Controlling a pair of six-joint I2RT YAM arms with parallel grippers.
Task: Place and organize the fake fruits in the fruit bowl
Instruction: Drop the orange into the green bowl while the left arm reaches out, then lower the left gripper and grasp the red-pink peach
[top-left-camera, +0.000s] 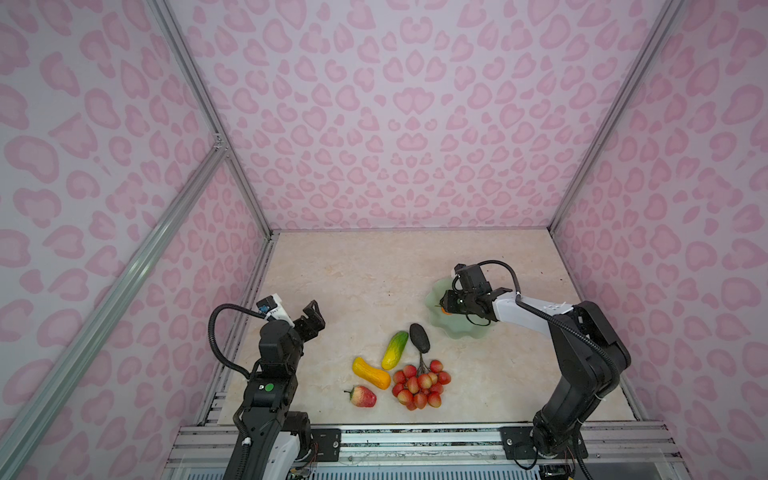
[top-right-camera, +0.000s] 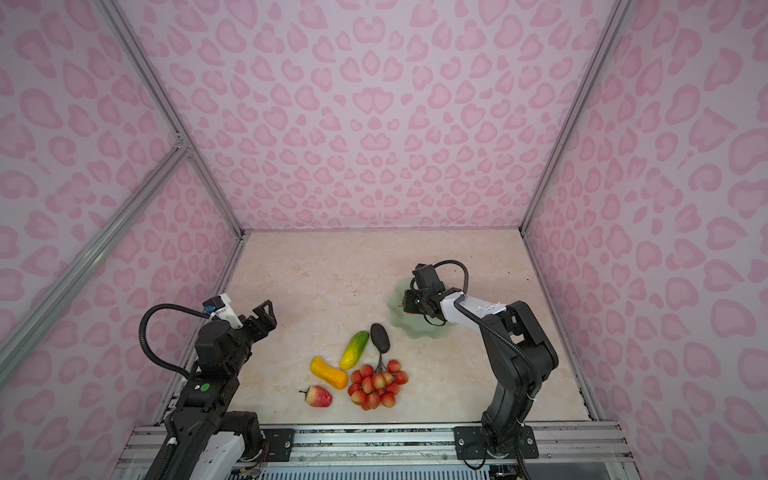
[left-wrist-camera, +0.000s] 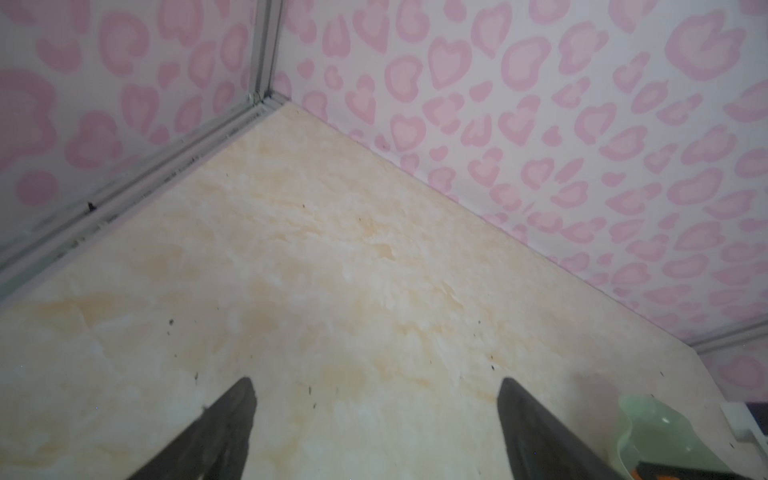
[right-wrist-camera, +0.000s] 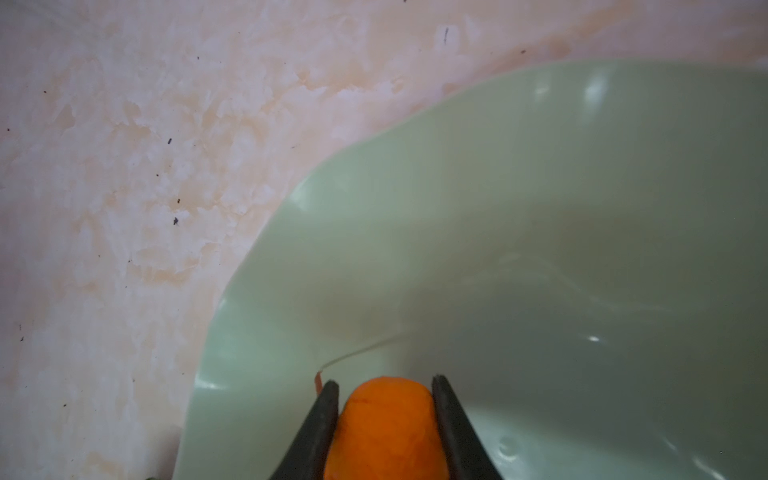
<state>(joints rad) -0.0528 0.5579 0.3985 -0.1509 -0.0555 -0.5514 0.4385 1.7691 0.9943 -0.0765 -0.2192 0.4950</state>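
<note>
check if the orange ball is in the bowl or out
Over the fruit bowl, inside its rim, unreleased: the right gripper clamps the orange ball; resting on it, cannot tell.

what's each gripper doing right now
left gripper: open, holding nothing
right gripper: closed on the small orange ball, over the fruit bowl

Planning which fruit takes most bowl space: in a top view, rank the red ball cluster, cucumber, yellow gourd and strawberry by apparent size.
1. red ball cluster
2. cucumber and yellow gourd, too alike to rank
3. strawberry
</note>
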